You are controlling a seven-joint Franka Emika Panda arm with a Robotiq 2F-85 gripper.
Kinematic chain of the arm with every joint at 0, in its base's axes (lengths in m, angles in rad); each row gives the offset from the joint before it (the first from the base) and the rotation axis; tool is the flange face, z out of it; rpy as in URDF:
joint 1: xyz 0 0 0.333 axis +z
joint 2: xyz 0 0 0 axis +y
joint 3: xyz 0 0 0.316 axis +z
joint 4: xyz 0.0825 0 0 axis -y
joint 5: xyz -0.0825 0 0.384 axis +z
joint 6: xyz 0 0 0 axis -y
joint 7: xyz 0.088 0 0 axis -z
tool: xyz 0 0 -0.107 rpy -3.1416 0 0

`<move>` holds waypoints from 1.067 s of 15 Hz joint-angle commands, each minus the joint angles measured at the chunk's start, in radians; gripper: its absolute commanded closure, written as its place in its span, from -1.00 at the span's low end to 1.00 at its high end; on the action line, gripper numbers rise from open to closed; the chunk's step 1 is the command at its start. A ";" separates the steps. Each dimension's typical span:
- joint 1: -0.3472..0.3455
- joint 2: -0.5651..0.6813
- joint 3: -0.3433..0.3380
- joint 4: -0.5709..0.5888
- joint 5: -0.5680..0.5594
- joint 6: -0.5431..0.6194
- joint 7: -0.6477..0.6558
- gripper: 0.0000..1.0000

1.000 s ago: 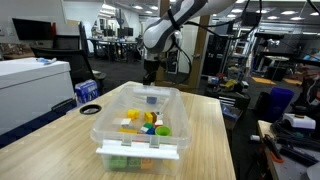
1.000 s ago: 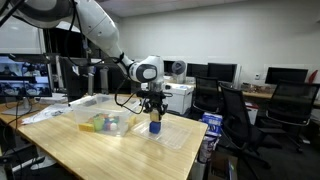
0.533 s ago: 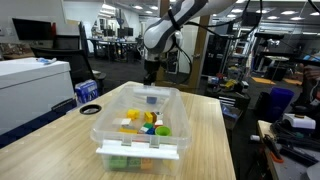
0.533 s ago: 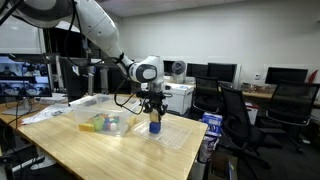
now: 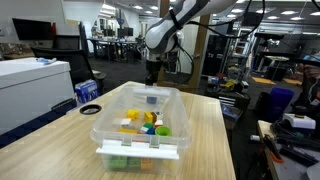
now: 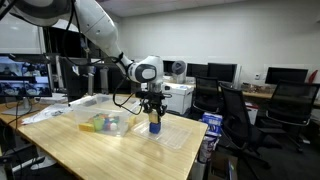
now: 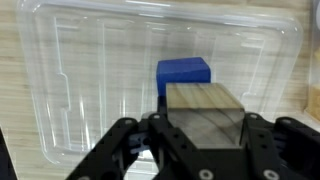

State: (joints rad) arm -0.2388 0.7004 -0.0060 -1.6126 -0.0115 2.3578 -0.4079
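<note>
My gripper [image 7: 203,138] is shut on a light wooden block [image 7: 205,112], which fills the space between the fingers. It hangs just above a blue block [image 7: 184,72] that sits on a clear plastic lid [image 7: 80,70] lying on the wooden table. In an exterior view the gripper [image 6: 154,108] is right over the blue block [image 6: 155,127] on the lid [image 6: 172,136]. I cannot tell whether the wooden block touches the blue one. In an exterior view the gripper [image 5: 152,74] hangs beyond the far end of the bin.
A clear plastic bin [image 5: 140,128] with several coloured toys stands on the table; it also shows beside the lid [image 6: 100,120]. A black roll of tape [image 5: 90,109] lies near the table's edge. Office chairs [image 6: 235,110] and desks stand around.
</note>
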 commanded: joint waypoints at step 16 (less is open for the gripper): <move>0.012 -0.056 -0.029 -0.066 -0.043 0.006 0.007 0.39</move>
State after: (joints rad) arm -0.2335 0.6800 -0.0248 -1.6436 -0.0284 2.3582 -0.4079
